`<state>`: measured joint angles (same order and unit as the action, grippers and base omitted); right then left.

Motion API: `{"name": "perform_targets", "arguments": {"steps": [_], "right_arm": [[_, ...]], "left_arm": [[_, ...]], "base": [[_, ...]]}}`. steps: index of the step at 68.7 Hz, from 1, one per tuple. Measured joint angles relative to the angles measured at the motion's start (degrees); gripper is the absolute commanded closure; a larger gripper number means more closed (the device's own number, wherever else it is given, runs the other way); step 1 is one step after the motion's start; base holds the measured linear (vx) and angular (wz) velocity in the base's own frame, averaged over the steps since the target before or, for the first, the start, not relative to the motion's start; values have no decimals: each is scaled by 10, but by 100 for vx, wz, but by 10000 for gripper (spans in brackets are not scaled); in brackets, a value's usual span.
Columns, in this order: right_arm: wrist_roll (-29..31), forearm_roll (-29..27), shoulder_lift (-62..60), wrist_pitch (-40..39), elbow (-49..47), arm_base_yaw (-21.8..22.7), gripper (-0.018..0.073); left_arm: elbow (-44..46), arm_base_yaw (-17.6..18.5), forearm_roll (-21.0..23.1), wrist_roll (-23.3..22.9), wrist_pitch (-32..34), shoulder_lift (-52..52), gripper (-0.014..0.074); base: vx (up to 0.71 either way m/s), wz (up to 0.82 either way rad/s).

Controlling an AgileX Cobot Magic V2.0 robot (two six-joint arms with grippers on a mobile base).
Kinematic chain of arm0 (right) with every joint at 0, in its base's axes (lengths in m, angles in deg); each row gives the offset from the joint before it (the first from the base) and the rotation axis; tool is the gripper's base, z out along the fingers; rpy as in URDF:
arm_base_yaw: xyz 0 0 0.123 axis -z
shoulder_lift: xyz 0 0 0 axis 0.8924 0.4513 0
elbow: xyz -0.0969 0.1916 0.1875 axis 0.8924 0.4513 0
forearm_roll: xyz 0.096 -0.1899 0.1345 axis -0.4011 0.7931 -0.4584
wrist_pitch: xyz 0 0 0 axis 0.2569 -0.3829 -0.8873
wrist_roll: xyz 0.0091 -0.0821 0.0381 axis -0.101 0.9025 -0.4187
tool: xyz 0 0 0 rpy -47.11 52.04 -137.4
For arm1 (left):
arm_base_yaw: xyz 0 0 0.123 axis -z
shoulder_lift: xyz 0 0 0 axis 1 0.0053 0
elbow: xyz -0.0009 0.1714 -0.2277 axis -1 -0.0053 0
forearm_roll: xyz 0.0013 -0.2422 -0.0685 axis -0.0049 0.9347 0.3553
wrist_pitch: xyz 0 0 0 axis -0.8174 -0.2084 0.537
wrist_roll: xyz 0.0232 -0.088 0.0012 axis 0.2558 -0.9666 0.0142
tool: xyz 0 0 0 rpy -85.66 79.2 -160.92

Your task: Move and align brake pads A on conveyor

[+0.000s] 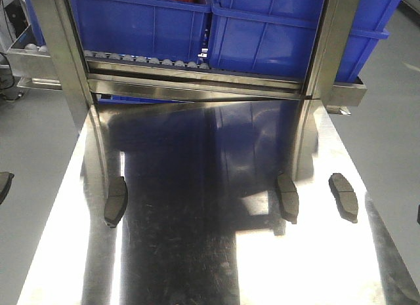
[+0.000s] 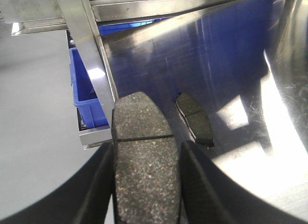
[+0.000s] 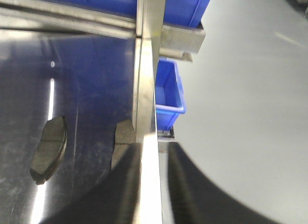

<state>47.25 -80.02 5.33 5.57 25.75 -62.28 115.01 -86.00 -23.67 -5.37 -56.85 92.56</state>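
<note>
Left claw (image 2: 147,147): pinching one brake pad (image 2: 144,132) edge-on between both fingers (image 2: 197,185). The groove across its middle is visible. It fills the lower centre of the left wrist view and is held clear above the steel table (image 1: 197,265).

Right claw (image 3: 151,147): fingers (image 3: 187,185) spread, nothing gripped. The table's edge shows in the gap between them at the bottom of the right wrist view.

The other three brake pads A lie flat on the steel table:
- The left pad (image 1: 116,201) is at lower left of the front view, just beside the reflection of the frame post (image 1: 72,49). In the left wrist view it sits at mid-frame (image 2: 194,119), near the held pad but apart from it.
- The middle pad (image 1: 287,197) and the right pad (image 1: 344,197) are at lower right of the front view, near each other and not touching.
- In the right wrist view the middle pad (image 3: 48,149) is at lower left. The right pad (image 3: 124,142) is partly hidden behind my left finger.

Blue bins (image 1: 144,23) sit on the rack across the top of the front view. A small blue bin (image 3: 168,89) sits below the table's edge. A dark shape at the far left edge of the front view is cut off; I cannot tell what it is.
</note>
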Motion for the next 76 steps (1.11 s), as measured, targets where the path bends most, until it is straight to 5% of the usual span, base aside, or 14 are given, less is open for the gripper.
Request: {"name": "perform_targets", "arguments": {"steps": [10, 27, 46, 76], "right_arm": [[0, 0, 15, -5, -1, 0, -172], [0, -24, 64, -36, -14, 0, -127], [0, -48, 264, 80, -142, 0, -39], [39, -94, 584, 154, -333, 0, -35]], "left_arm": [[0, 0, 0, 0, 0, 0, 487], [0, 0, 0, 0, 0, 0, 488], [0, 0, 0, 0, 0, 0, 487], [0, 0, 0, 0, 0, 0, 487]], "base": [[0, 0], [0, 0], [0, 0], [0, 0]]}}
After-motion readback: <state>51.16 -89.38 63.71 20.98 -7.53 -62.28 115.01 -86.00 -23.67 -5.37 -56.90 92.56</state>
